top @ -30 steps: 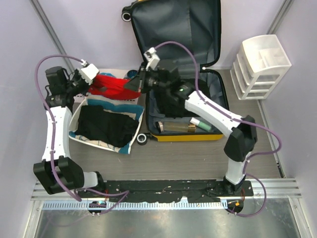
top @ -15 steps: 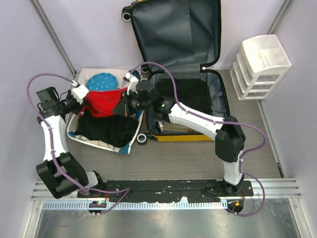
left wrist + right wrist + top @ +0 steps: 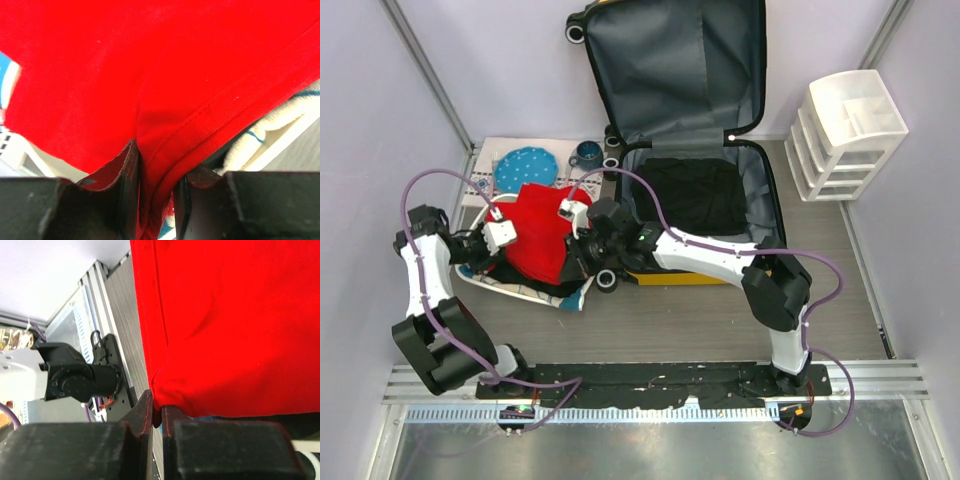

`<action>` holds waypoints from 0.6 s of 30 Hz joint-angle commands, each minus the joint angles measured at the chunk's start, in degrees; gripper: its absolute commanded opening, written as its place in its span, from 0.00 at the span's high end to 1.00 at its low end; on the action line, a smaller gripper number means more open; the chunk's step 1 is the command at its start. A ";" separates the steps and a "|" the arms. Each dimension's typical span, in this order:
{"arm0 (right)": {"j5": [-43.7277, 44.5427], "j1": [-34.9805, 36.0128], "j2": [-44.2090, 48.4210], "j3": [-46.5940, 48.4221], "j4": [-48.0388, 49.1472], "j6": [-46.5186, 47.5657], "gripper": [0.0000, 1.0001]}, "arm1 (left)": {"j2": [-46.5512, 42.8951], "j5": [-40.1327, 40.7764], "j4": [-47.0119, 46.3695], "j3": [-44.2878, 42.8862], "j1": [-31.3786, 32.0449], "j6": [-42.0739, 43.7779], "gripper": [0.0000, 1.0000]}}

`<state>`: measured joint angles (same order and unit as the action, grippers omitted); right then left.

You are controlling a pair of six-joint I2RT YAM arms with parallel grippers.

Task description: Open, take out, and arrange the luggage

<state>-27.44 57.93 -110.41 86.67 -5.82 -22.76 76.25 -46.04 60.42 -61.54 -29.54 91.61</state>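
Note:
The yellow luggage lies open at the back, lid propped up against the wall, and dark clothing fills its lower half. A red garment is spread over the fabric basket to the left of the luggage. My left gripper holds its left edge, with red cloth bunched between the fingers of that gripper. The garment's right corner is pinched in my right gripper, whose jaws stand nearly together.
Black clothes lie in the basket under the red garment. A blue plate and a blue cup sit on a white tray behind it. A wheel sits at the luggage's front corner. A white drawer unit stands at the right.
Both arms have carried the red garment from beside the luggage forward and down onto the basket. It has sagged between the grippers, uncovering the plate and cup.

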 commanded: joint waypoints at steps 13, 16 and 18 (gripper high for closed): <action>-13.79 -10.20 9.07 9.46 -15.80 10.20 0.40 | 4.17 -5.19 28.00 -20.53 -5.97 -1.55 0.16; -4.69 -12.31 6.71 13.94 -12.99 12.03 0.39 | 4.96 -9.84 23.44 -21.70 -5.53 -12.71 0.16; -0.96 -12.76 2.32 16.76 -11.15 11.78 0.39 | 3.66 -9.33 14.32 -19.95 -2.55 -21.51 0.17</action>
<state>-35.77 45.87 -106.15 97.06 -21.32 -11.92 80.51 -50.00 74.63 -82.02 -34.70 87.48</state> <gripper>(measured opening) 0.606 0.838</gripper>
